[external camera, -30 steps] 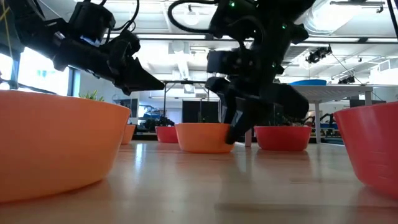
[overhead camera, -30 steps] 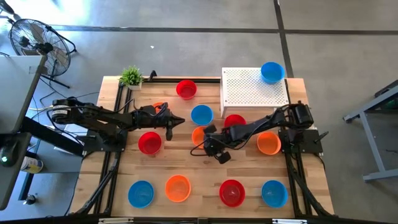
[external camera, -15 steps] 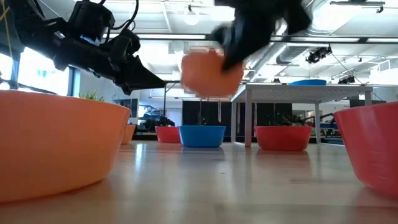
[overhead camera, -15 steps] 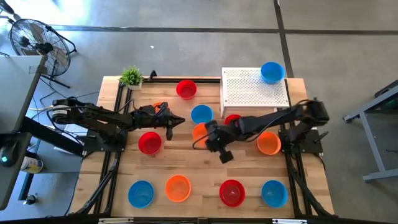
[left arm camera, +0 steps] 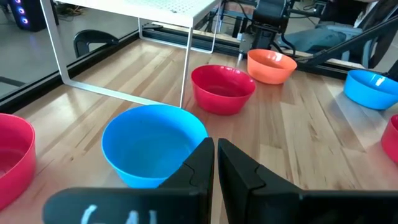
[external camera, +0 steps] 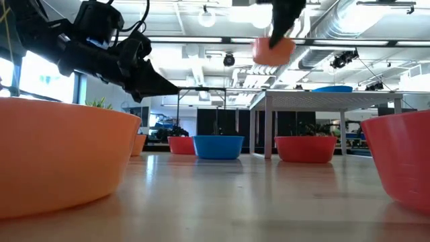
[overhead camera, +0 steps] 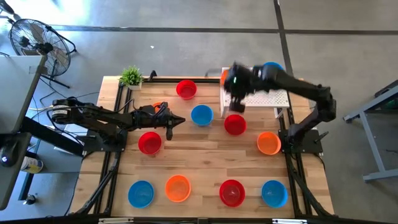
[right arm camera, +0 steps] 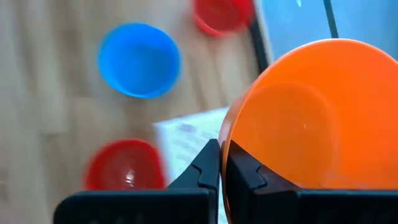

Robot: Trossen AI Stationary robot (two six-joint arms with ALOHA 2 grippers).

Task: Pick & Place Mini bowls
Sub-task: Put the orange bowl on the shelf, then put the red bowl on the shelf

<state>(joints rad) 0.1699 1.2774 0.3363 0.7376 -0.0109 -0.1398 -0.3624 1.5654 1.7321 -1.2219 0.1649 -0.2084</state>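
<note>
**Orange bowl carried above the stand**

The right gripper (right arm camera: 219, 163) pinches the rim of a small glossy orange plastic bowl (right arm camera: 311, 115) above the white perforated stand (overhead camera: 258, 93). That thin rim hold could slip. The right wrist view shows it closest. The left gripper (left arm camera: 215, 163) waits, fingers together, near the blue bowl (left arm camera: 154, 143)

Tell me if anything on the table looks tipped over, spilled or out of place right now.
Nothing stands out. The bowls on the table sit upright and apart. One blue bowl is up on the white stand. The right gripper holds an orange bowl by its rim, in the air at the stand's edge. The left gripper waits shut beside another blue bowl.
</note>
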